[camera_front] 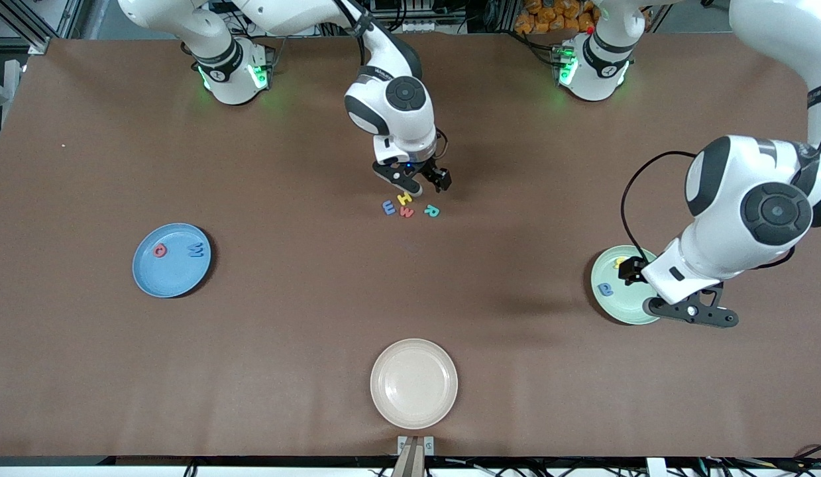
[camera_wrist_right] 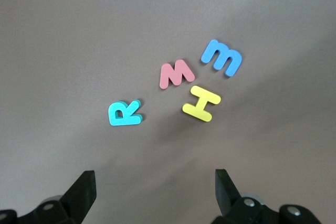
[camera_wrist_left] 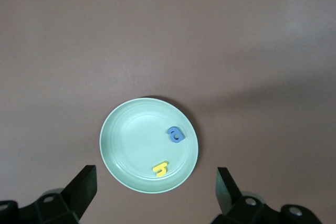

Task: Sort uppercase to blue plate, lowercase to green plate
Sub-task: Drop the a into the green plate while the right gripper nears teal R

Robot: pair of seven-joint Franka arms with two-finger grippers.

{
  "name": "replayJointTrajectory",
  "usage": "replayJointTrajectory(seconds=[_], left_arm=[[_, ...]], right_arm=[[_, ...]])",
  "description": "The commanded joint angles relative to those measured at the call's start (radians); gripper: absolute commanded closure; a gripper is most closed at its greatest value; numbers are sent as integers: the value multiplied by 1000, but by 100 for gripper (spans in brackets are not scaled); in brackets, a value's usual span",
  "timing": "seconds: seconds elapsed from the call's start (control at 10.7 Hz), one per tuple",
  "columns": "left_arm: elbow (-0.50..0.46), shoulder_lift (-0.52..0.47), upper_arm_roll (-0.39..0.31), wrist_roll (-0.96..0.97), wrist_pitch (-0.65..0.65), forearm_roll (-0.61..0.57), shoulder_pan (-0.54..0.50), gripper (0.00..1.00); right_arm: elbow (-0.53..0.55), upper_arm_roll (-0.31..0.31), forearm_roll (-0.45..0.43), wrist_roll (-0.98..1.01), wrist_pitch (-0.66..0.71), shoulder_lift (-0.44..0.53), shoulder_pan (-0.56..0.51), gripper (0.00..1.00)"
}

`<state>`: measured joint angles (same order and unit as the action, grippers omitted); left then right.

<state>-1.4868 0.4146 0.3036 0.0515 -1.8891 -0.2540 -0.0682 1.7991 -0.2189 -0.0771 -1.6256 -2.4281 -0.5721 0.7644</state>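
Over the green plate [camera_wrist_left: 118, 145], already holding h [camera_wrist_left: 160, 168] and a [camera_wrist_left: 176, 135], the left hand [camera_wrist_left: 152, 192] hangs spread and empty. The right hand [camera_wrist_right: 152, 192], spread too, hovers over mid-counter H [camera_wrist_right: 201, 103], R [camera_wrist_right: 125, 113], m [camera_wrist_right: 175, 73], W [camera_wrist_right: 222, 57]. Q [camera_front: 160, 250], W [camera_front: 195, 250] lie on the blue plate [camera_front: 168, 281]. Next, likely: right descends on H or R.

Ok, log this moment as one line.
left gripper: open, over green plate | right gripper: open, over letter cluster | blue plate: Q, W | green plate: a, h
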Motion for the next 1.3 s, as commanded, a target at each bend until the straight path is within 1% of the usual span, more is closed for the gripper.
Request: replayJointTrajectory(seconds=[0.0,0.09,0.19,0.37,0.65,0.84,1.02,1.12,1.21], left_arm=[[-3,-71,9,-25,56,33,-5,0],[-1,-85,12,-32,56,53,-15,0],[-3,-92,9,-21,56,100,-18,0],[-3,-102,3,-12,58,120,-18,0],[-3,-125,0,-10,59,121,-21,0],[-3,-126,0,-12,59,125,-31,0],[-1,-131,2,-13,61,125,-53,0],[-1,-137,2,-13,61,125,-68,0],[-1,-145,2,-15,61,125,-71,0]], right_arm=[[-90,58,-29,-40,1,-74,44,0],[-105,85,-48,-39,3,-92,58,0],[-116,89,-88,-42,1,-109,59,0],[-150,111,-93,-43,4,-123,59,0],[-246,141,-93,-66,6,-202,91,0],[-245,151,-101,-62,6,-207,93,0],[-248,151,-121,-57,6,-222,104,6],[-248,151,-122,-53,6,-224,104,7],[-247,151,-122,-48,6,-226,104,13]])
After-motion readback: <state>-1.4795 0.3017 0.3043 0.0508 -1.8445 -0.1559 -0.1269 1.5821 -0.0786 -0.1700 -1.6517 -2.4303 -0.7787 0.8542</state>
